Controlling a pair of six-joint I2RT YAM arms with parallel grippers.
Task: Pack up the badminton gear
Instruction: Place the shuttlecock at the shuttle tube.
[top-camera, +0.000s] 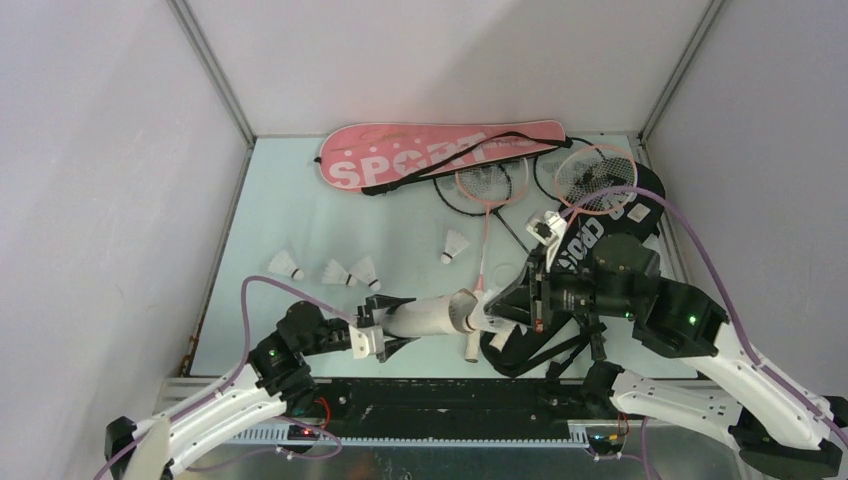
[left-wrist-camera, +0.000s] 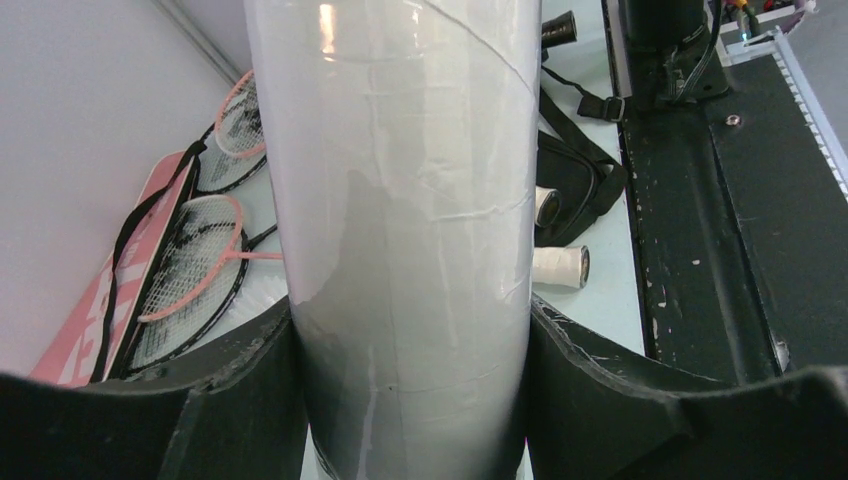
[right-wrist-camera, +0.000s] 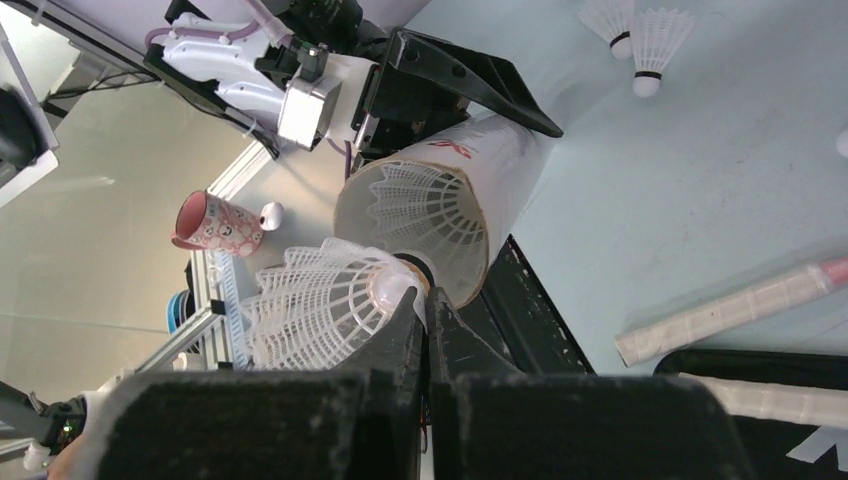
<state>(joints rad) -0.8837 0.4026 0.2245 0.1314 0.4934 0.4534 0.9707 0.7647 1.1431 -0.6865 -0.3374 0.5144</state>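
DESK: What's hidden?
PHOTOG: The black bag (top-camera: 580, 240) lies partly under the right arm. The left wrist view cuts off both ends of the tube (top-camera: 430, 315). The right wrist view shows 1 plastic skirt inside the tube's mouth; how many sit deeper, I cannot tell.
DESK: Room?
PHOTOG: 4 loose shuttlecocks (top-camera: 336, 271) dot the open tabletop (top-camera: 290, 210) left of center. The pink bag (top-camera: 440, 155) and rackets (top-camera: 597, 178) crowd the back wall.
DESK: Arms?
PHOTOG: The left gripper (top-camera: 398, 325) reaches rightward near the front edge, clamped around the tube. The right gripper (right-wrist-camera: 427, 310) faces it, pinched on a shuttlecock (right-wrist-camera: 320, 305) at the tube's mouth.
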